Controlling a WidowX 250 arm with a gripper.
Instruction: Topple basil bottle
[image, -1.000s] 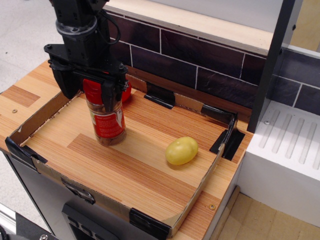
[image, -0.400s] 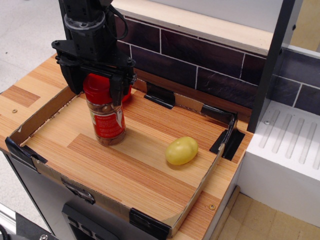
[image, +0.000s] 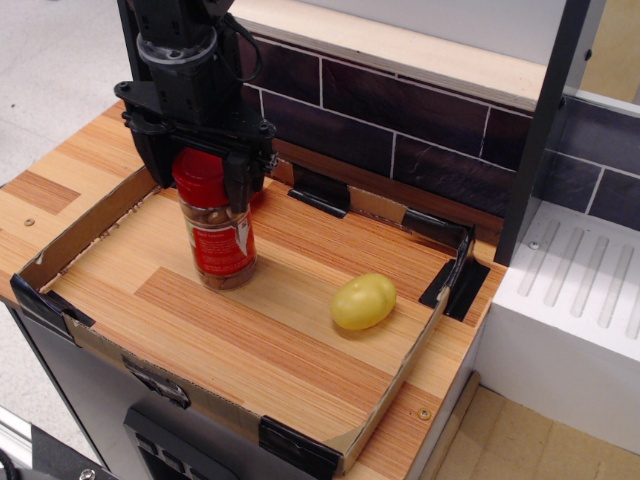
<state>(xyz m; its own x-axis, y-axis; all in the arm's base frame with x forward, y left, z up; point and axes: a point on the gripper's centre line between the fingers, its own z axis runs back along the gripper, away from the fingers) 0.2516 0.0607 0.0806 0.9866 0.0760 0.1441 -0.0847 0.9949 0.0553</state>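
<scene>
I see my gripper (image: 200, 170) has shifted right since a second ago, apparently clenched around the basil bottle (image: 217, 228) cap; the bottle, at the tray's (image: 395, 385) left, still stands upright, so toppling has not begun.

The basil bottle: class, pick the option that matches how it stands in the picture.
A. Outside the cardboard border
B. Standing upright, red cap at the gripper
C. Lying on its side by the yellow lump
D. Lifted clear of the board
B: the basil bottle stands upright on the board, its red cap between the fingers of the gripper.
</scene>
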